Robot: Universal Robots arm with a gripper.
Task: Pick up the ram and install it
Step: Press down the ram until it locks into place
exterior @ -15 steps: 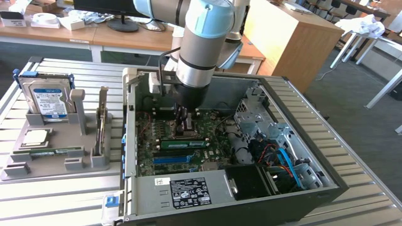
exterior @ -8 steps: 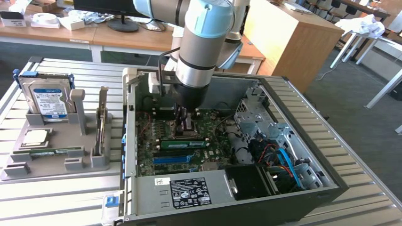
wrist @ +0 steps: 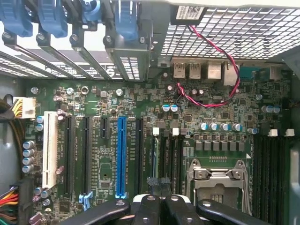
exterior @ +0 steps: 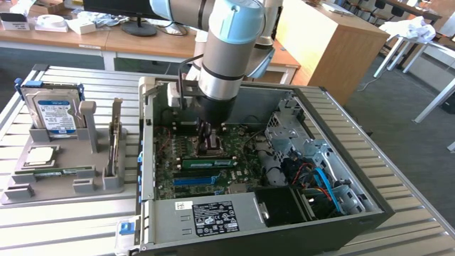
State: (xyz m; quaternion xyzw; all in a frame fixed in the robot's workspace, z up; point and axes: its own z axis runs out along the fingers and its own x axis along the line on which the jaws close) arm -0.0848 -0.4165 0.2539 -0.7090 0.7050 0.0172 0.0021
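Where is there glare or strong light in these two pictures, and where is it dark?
Exterior view: daylight brightens the slatted table; the computer case is shadowed under the arm. Wrist view: bright light washes out the gaps behind the blue clips; the motherboard is evenly lit; the gripper is dark.

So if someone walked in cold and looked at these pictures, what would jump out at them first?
The big silver and pale-blue robot arm plunging into the open computer case, its gripper shut just above the green motherboard. Next, a green RAM stick lying flat beside the bright blue slot. On the exterior view's left, a grey holder carries a hard drive.
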